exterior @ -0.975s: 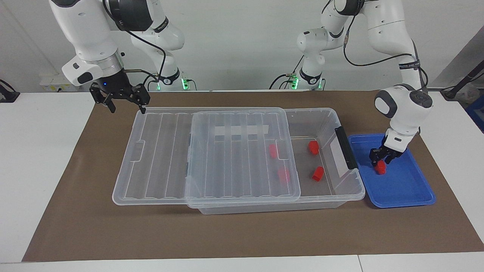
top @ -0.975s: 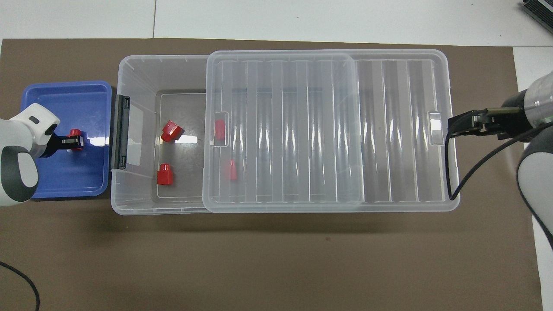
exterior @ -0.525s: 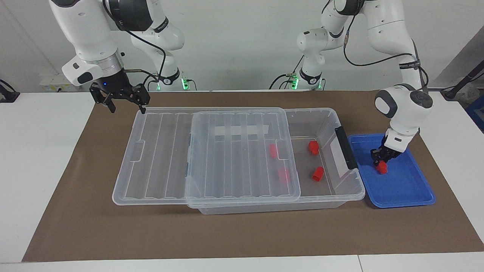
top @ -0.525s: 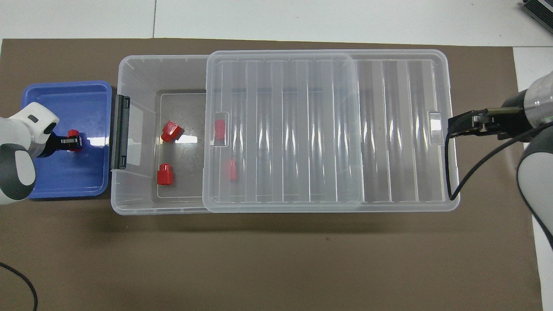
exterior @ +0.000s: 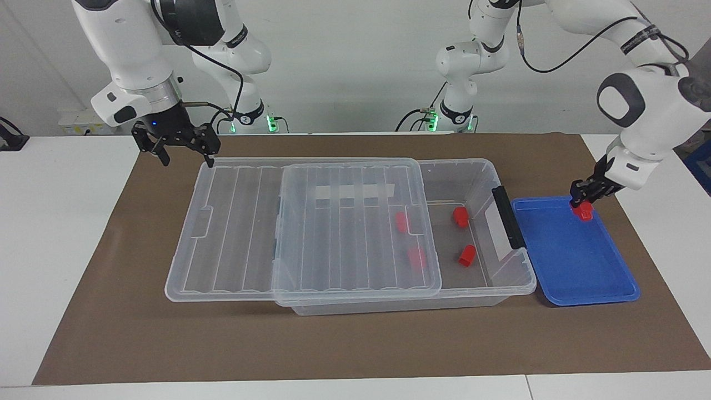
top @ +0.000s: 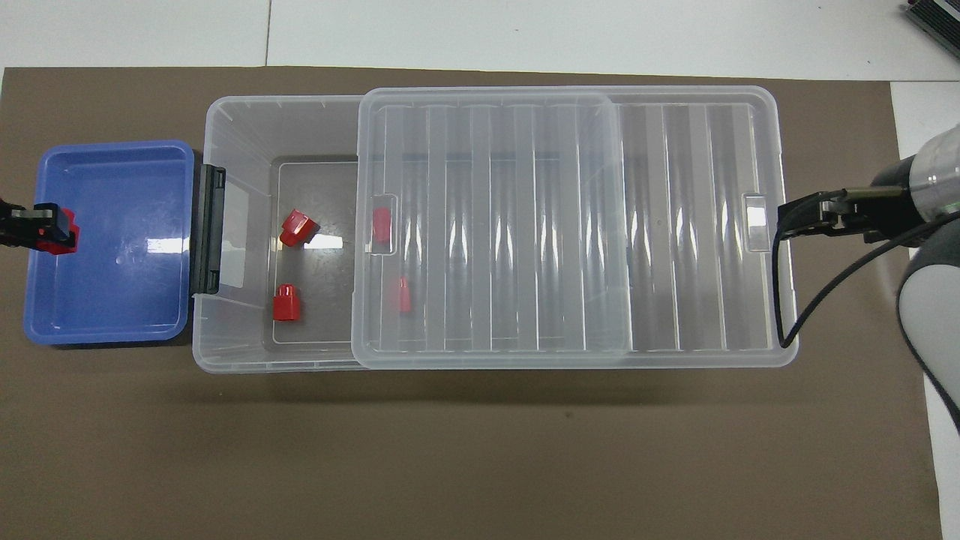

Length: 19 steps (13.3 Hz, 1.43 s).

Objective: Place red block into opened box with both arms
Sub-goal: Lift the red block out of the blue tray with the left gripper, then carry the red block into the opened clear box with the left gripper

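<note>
Left gripper (exterior: 584, 195), a black two-finger claw on a white jointed arm, is clamped on a small bright red plastic block (exterior: 584, 210); the block hangs just under the fingertips, raised over the shallow blue plastic tray (exterior: 577, 272). In the overhead view the claw and block (top: 60, 229) sit over the tray's outer edge, the edge away from the box. The left forearm slants down to the claw from over the left arm's end of the table, wrist bent, elbow high.

From the held block, the large clear plastic storage box (exterior: 477, 178) lies toward the right arm's end of the table, past the tray, which stands just beside the box's black side handle (exterior: 508, 216). The ribbed clear plastic lid (exterior: 311, 222) is slid toward the right arm's end, leaving the box open at the end nearest the claw. Two more red blocks (exterior: 460, 216) lie on the open floor of the box; two others show dimly through the lid.

Right gripper (exterior: 186, 153), the same black two-finger type on a white arm, stands with fingers spread and holds nothing. It hovers at the middle of the lid's edge toward the right arm's end; whether a fingertip touches the lid I cannot tell. This arm waits, forearm coming steeply down.

Brown paper mat (exterior: 355, 344) under everything.
</note>
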{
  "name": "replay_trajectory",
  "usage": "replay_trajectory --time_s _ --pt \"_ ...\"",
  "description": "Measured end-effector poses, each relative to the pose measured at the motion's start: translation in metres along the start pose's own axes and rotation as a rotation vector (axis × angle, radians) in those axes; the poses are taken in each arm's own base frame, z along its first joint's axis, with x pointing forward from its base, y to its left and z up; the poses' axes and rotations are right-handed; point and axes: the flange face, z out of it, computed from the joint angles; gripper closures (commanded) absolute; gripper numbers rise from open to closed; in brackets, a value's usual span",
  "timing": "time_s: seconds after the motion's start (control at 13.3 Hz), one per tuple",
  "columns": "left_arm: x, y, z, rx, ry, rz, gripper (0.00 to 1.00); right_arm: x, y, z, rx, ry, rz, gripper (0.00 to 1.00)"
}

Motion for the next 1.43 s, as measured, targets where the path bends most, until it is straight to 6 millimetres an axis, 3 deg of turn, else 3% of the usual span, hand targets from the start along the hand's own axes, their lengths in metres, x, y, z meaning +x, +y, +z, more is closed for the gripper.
replay_trajectory --time_s 0.15,0.22,0.45,0.53,0.67,0.97,1.12,1.43 --pt "-0.005 0.048 -0.034 -0.005 0.001 -0.077 1.0 0.0 0.0 0.0 0.0 0.0 0.0 0.0" --pt "-0.01 0.09 -0.045 -0.007 0.015 -0.129 1.0 0.0 0.0 0.0 0.0 0.0 0.0 0.0" --pt "-0.031 0.209 -0.049 -0.015 0.042 -0.248 1.0 0.0 0.0 0.0 0.0 0.0 0.0 0.0" --pt "-0.039 0.235 -0.044 -0.019 0.049 -0.256 1.0 0.0 0.0 0.0 0.0 0.0 0.0 0.0" --pt "-0.049 0.258 -0.022 -0.025 0.064 -0.238 1.0 0.0 0.0 0.0 0.0 0.0 0.0 0.0" --pt "-0.077 0.294 0.063 -0.035 0.105 -0.156 1.0 0.0 0.0 0.0 0.0 0.0 0.0 0.0" --pt "-0.091 0.31 0.092 -0.041 0.116 -0.119 1.0 0.0 0.0 0.0 0.0 0.0 0.0 0.0" --pt "-0.097 0.302 0.124 -0.036 0.125 -0.096 1.0 0.0 0.0 0.0 0.0 0.0 0.0 0.0"
